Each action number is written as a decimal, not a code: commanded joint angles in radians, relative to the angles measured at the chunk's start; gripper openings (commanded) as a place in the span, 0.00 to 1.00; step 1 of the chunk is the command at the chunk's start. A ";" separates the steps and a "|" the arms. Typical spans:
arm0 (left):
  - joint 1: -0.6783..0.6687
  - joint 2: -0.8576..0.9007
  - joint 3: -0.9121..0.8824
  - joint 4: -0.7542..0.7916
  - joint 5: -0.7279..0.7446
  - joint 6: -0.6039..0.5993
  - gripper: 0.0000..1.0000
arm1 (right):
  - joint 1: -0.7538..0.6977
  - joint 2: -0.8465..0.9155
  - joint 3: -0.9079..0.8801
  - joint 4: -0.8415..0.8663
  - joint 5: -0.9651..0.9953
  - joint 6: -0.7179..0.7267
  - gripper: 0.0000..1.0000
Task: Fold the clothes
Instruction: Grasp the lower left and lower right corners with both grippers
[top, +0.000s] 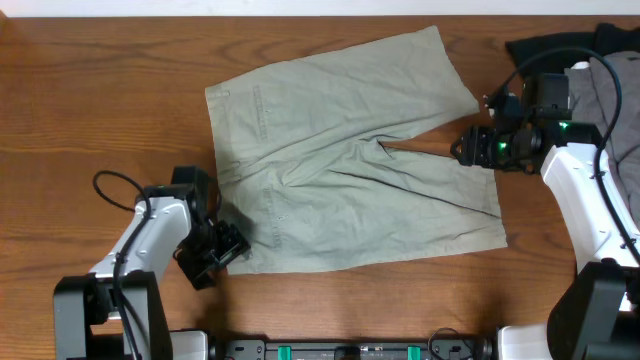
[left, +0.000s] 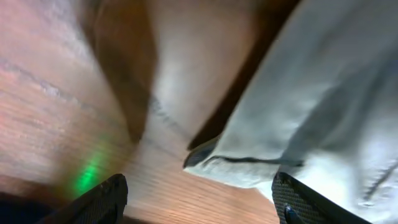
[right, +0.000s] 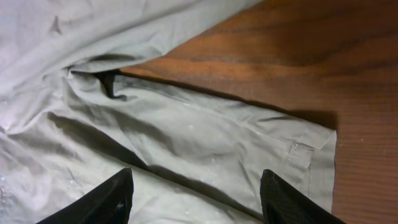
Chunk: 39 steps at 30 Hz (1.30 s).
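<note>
The pale khaki-green shorts (top: 340, 160) lie spread flat on the wooden table, waistband at the left, two legs pointing right. My left gripper (top: 222, 250) is open just off the waistband's near corner; in the left wrist view that corner (left: 249, 165) lies between its fingers (left: 199, 202). My right gripper (top: 468, 148) is open over the near leg by the gap between the legs; the right wrist view shows its fingers (right: 196, 199) above the leg (right: 205, 143) and its hem (right: 314, 155).
A black garment (top: 550, 45) and a darker grey garment (top: 620, 95) lie piled at the table's far right, behind the right arm. Bare wooden table (top: 90, 110) lies left of the shorts.
</note>
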 joint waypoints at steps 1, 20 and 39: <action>-0.001 0.002 -0.023 0.016 -0.008 -0.006 0.77 | -0.015 -0.002 0.013 -0.003 0.010 -0.024 0.64; -0.001 0.001 -0.079 0.138 0.045 -0.027 0.28 | -0.046 -0.002 0.013 -0.109 0.043 0.064 0.61; 0.000 0.001 -0.066 0.125 0.069 0.000 0.23 | -0.124 0.000 -0.265 -0.202 0.128 0.323 0.62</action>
